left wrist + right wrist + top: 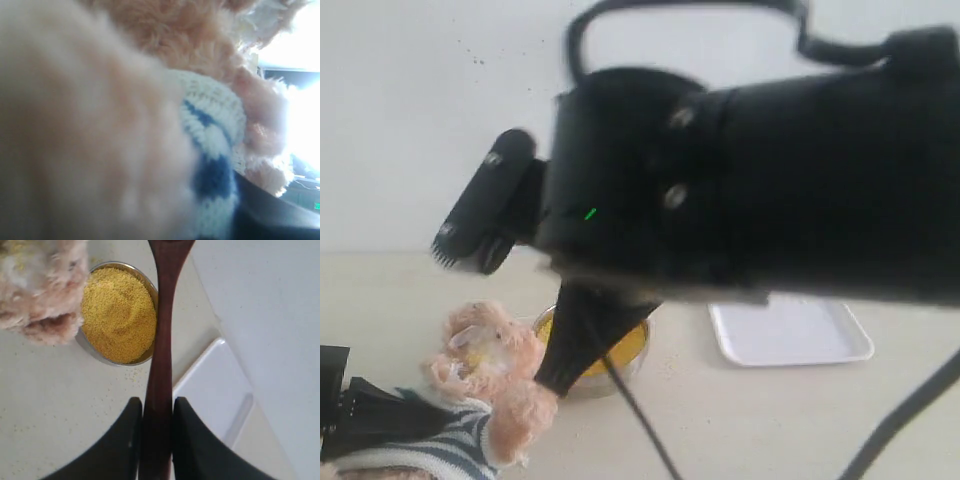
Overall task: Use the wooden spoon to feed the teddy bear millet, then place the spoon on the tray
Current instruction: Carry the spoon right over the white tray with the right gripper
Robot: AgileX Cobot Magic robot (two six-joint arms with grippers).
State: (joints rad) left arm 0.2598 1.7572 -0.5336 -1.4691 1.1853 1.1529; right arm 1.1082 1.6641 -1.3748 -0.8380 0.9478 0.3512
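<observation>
A metal bowl [628,368] stands on the pale tabletop [770,420], white wall [420,120] behind.

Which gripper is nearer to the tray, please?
Right: right gripper holds the wooden spoon beside the tray; left gripper is at the teddy bear, past the bowl.

Plain white wall [420,100] behind; pale cream tabletop [770,420], evenly lit.

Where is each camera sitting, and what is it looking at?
Exterior: off the arms, facing the white wall; a black arm blocks most, teddy bear below.
Left wrist: pressed against the bear's striped shirt; one dark finger shows.
Right wrist: looks down past the right gripper, shut on the wooden spoon, at millet and tray.
Shared: exterior and right wrist both show bear, millet, tray.
</observation>
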